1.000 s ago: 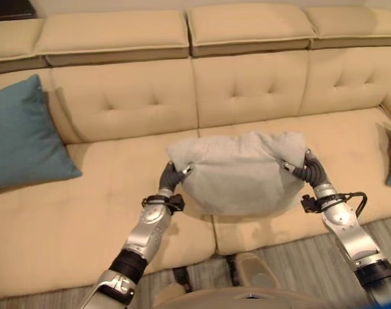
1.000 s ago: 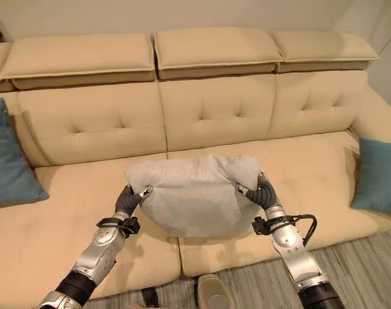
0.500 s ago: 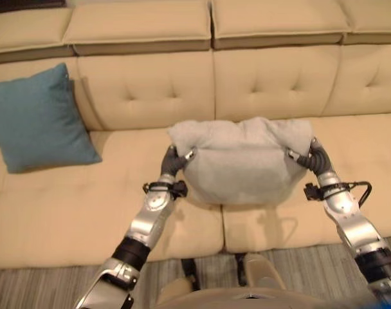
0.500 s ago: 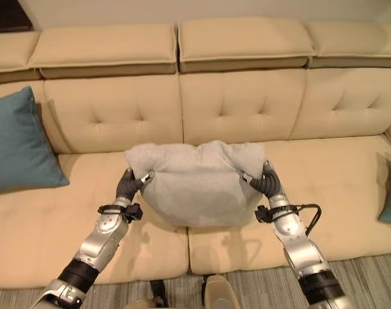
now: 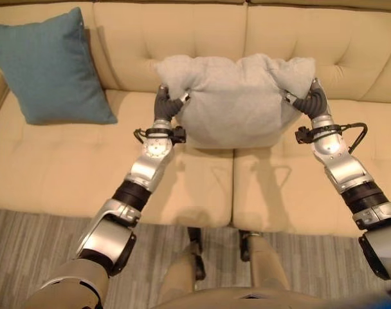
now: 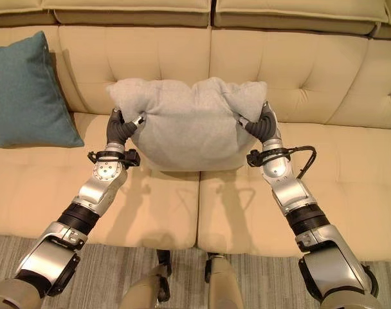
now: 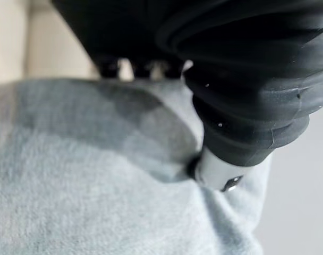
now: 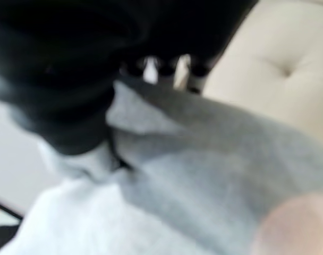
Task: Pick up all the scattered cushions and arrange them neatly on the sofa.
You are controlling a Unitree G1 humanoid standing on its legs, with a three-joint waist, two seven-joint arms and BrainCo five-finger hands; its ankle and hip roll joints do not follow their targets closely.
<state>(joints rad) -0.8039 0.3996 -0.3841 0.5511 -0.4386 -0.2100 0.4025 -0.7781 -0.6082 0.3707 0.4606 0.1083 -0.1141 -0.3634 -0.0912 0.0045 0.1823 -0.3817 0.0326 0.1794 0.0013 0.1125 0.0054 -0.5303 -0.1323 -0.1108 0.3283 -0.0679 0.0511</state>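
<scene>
A light grey cushion (image 5: 237,103) hangs between my two hands above the seat of the beige sofa (image 5: 67,174), near the middle seam. My left hand (image 5: 164,106) is shut on the cushion's left corner, its thumb (image 7: 217,170) pressed into the fabric. My right hand (image 5: 309,103) is shut on the right corner, fingers behind the cushion. The grey cloth (image 8: 193,175) lies right under the right hand in its wrist view. A teal cushion (image 5: 51,64) leans upright against the backrest at the sofa's left end.
The tufted backrest (image 6: 298,71) rises directly behind the grey cushion. Bare seat lies between the teal cushion and the grey one, and also to the right. A striped grey rug (image 5: 41,244) runs along the sofa's front edge.
The camera has come closer to the sofa and tilted down. Both hands have carried the grey cushion further toward the backrest, still gripping its corners.
</scene>
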